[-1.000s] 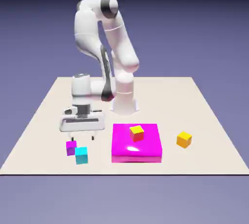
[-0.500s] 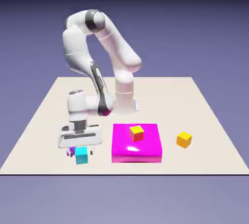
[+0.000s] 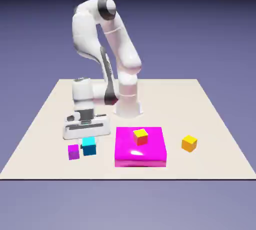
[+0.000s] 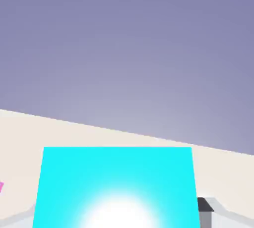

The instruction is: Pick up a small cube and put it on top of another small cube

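while clamped in the gripper (image 3: pixel 89 143), the cyan cube (image 3: pixel 89 146) hangs beside the purple cube (image 3: pixel 73 152).

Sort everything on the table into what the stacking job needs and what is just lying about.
Needed: cyan cube, held in the shut gripper; orange cube, the stacking target.

Lying about: purple cube; magenta block; yellow-topped red cube on that block.

A white robot arm's two-finger gripper (image 3: pixel 88 140) clasps a small plain cyan cube (image 3: pixel 89 146) just above a beige table (image 3: pixel 210 124). A slightly smaller purple cube (image 3: pixel 73 152) sits beside it toward the exterior view's left. A flat magenta block (image 3: pixel 150 149) carries a yellow-topped, red-sided cube (image 3: pixel 140 136); a small orange cube (image 3: pixel 189 143) rests apart.
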You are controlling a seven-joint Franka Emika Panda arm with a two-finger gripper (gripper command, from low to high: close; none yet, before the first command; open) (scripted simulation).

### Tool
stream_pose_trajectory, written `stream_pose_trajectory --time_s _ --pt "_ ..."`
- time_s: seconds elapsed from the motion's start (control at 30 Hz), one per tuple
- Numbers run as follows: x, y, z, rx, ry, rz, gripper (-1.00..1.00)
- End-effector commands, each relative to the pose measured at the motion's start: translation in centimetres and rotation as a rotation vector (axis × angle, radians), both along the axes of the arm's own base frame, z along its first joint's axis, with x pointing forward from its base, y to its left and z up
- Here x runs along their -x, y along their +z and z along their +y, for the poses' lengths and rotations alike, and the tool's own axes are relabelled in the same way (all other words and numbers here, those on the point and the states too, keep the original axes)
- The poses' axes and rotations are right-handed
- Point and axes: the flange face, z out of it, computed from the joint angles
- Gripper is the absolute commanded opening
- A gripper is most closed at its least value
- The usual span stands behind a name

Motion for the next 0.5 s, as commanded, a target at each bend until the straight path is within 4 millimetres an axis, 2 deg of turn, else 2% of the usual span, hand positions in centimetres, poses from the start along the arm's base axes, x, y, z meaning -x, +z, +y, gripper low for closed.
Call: stream_pose_trajectory --time_s 0.0,0.13,0.2,0.33,0.47 --pt "-0.8 0.6 1.8 0.000 0.014 0.002 -1.00" --pt "-3.3 2.9 9.7 0.001 0.067 0.007 -1.00" --pt "-3.6 3.8 13.6 0.007 0.098 0.006 -1.00" --pt "-1.4 3.6 20.1 0.033 0.195 -0.011 -1.00" --pt "1.7 3.3 26.1 0.045 0.297 -0.029 -1.00"
